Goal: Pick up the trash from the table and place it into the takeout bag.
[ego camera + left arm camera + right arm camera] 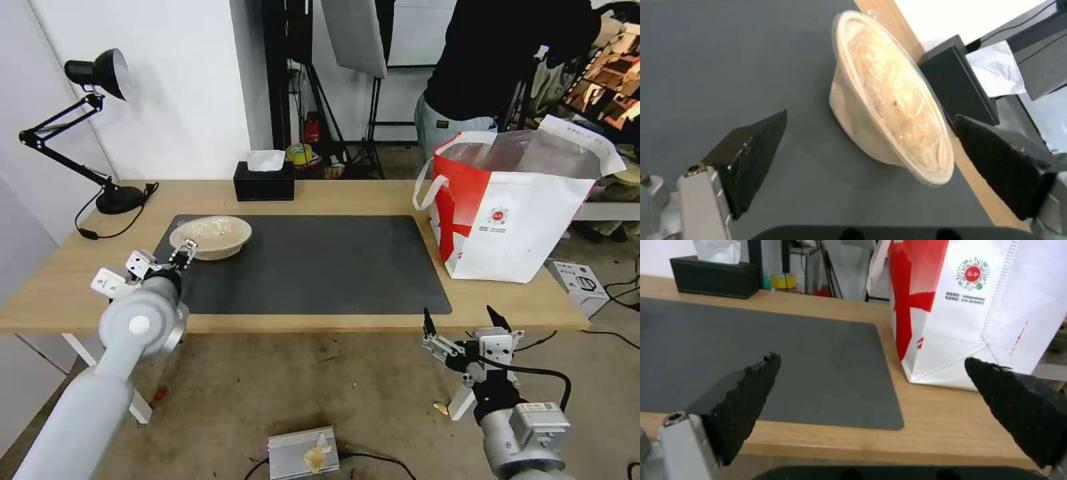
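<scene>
Of the trash, a shallow beige bowl with a clear lid [211, 237] [889, 100] sits on the back left corner of the dark grey mat [320, 267] on the table [333, 193]. My left gripper [185, 253] [870, 116] is open right at the bowl's near left rim, one finger [751, 156] over the mat and the other [996, 160] past the rim, not touching it. The white and red takeout bag [513, 207] [996, 306] stands open on the table's right end. My right gripper [461, 319] [871, 359] hangs open and empty before the table's front edge, near the bag.
A black tissue box [264, 181] [713, 280] stands at the back edge behind the mat. A black desk lamp [100, 133] stands at the back left. A grey box [303, 453] lies on the floor and a white box [577, 283] sits beside the table's right end.
</scene>
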Robot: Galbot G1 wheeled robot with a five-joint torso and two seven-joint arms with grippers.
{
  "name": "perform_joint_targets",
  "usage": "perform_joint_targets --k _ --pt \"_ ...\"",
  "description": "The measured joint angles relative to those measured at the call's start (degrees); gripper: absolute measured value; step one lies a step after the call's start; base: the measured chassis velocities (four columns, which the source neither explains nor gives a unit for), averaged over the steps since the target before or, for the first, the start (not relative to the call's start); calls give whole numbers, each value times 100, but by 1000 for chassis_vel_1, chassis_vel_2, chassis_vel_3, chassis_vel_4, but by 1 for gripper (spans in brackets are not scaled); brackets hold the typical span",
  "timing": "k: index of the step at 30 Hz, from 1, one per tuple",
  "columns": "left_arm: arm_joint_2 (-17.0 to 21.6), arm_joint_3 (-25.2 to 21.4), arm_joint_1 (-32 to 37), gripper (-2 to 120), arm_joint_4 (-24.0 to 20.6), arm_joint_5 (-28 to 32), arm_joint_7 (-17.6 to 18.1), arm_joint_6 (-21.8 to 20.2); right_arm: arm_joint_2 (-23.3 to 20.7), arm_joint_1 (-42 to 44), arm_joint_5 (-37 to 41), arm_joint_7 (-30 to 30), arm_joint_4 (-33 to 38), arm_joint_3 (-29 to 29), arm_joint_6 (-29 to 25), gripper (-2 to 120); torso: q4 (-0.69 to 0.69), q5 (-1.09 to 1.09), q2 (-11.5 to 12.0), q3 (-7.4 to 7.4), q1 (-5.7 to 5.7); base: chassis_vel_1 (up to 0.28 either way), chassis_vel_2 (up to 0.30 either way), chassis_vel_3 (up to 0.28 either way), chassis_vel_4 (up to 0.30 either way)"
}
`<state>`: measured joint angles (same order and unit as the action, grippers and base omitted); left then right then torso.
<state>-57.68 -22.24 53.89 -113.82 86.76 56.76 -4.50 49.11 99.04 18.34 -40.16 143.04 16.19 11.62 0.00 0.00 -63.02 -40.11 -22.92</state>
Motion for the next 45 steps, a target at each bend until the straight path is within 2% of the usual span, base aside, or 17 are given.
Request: perform_joint_targets --k 10,23,45 --pt "-122 222 -358 100 336 159 16 -79 0 0 0 0 0 0 0 100 0 0 0 0 0 0 0 0 0" --pt "-410 698 -999 100 1157 150 -3 -122 0 0 0 0 0 0 1 100 0 0 0 0 0 0 0 0 0" --pt "-695 1007 -1600 100 1787 78 -49 -123 0 0 0 0 0 0 1 100 0 0 0 0 1 0 0 0 0"
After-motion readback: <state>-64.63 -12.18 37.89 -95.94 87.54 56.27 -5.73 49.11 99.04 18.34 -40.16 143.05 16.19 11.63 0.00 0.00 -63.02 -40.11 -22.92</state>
